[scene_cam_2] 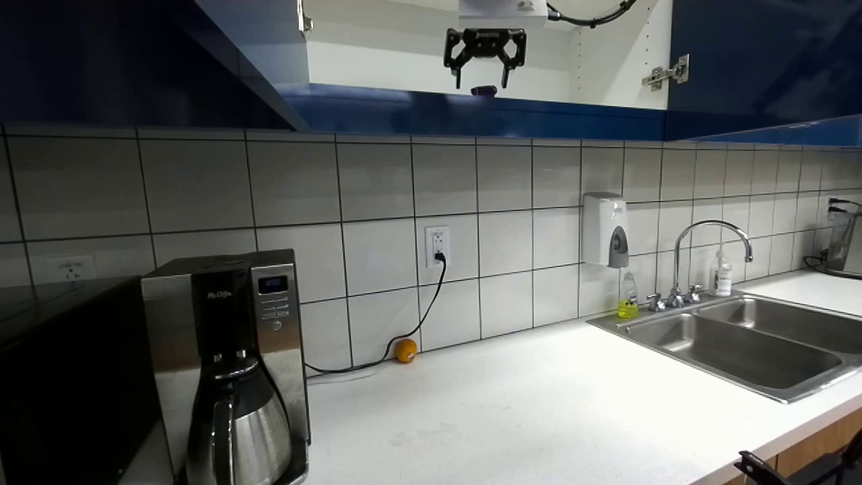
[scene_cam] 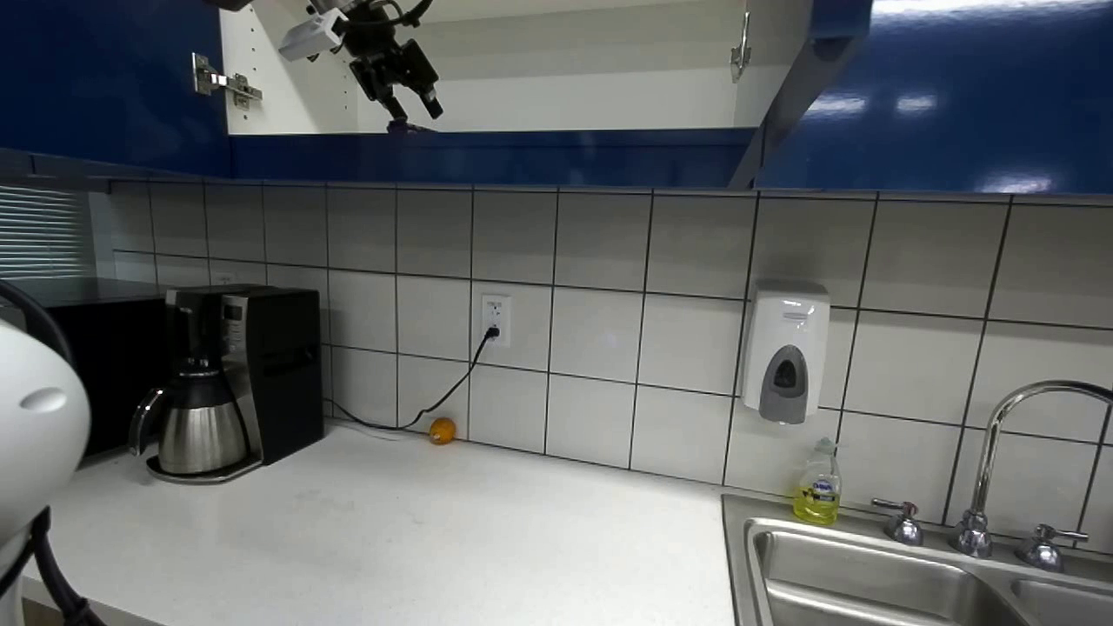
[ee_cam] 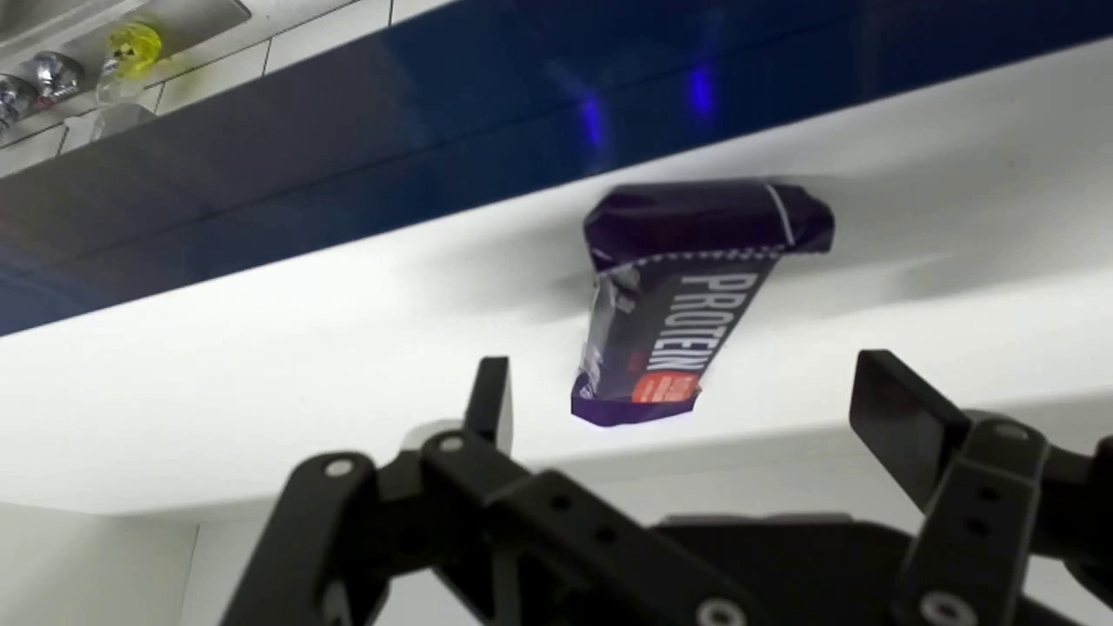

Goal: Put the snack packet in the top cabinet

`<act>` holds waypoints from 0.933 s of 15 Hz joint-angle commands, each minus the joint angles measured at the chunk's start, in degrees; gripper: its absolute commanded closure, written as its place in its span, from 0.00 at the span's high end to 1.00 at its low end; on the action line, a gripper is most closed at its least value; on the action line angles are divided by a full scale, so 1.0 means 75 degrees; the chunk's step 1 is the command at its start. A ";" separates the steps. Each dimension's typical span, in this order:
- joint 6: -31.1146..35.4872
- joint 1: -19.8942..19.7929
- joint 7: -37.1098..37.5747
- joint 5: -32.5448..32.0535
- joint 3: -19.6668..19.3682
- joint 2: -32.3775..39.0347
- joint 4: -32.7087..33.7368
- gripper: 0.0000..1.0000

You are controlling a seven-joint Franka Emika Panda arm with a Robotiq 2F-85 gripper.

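Snack packet [ee_cam: 669,304] lies on the floor [ee_cam: 261,374] of the top cabinet [scene_cam: 487,156], broad end near the blue front edge [ee_cam: 391,148], narrow end toward the back wall [scene_cam: 591,96]. Whether it rests wholly flat is not clear. Your gripper [scene_cam_2: 482,82] is spread, nothing pinched: in the wrist view bare floor shows between the packet and each finger [ee_cam: 909,422].

Step, as judged: the placing looks made, so a clean withdrawal is what remains for you. Leave the fingers wide and lift straight up first, so that neither one sweeps the packet sideways. The gap is narrower at the finger on the wrist view's left; watch that one. Only then come out over the front edge, minding the side walls [scene_cam: 296,96]. If you want more margin from that edge, a light nudge toward the back should do; the slick-looking wrapper will probably slide, though a crimped end could catch a fingertip and get dragged over the front.

Counts for you: snack packet, 1; gripper, 1, with 2 fingers. Near the back edge of the counter [scene_cam: 487,539]: orange [scene_cam: 442,430], 1; coffee maker [scene_cam: 283,365], 1, with 1 carafe [scene_cam: 204,426]. Along the rear edge of the sink [scene_cam: 739,556]: bottles [scene_cam_2: 627,300], 2; tap [scene_cam: 971,535], 1; handles [scene_cam: 904,526], 2. Within it: basins [scene_cam_2: 754,357], 2. On the tiles [scene_cam: 600,335]: soap dispenser [scene_cam: 789,322], 1
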 commanded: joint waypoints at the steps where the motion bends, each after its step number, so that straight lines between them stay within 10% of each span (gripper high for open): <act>1: 0.0079 0.0044 0.0299 -0.0252 -0.0004 -0.0527 -0.0359 1.00; 14: 0.1407 -0.0037 0.0460 -0.0024 0.0364 -0.3171 -0.3551 1.00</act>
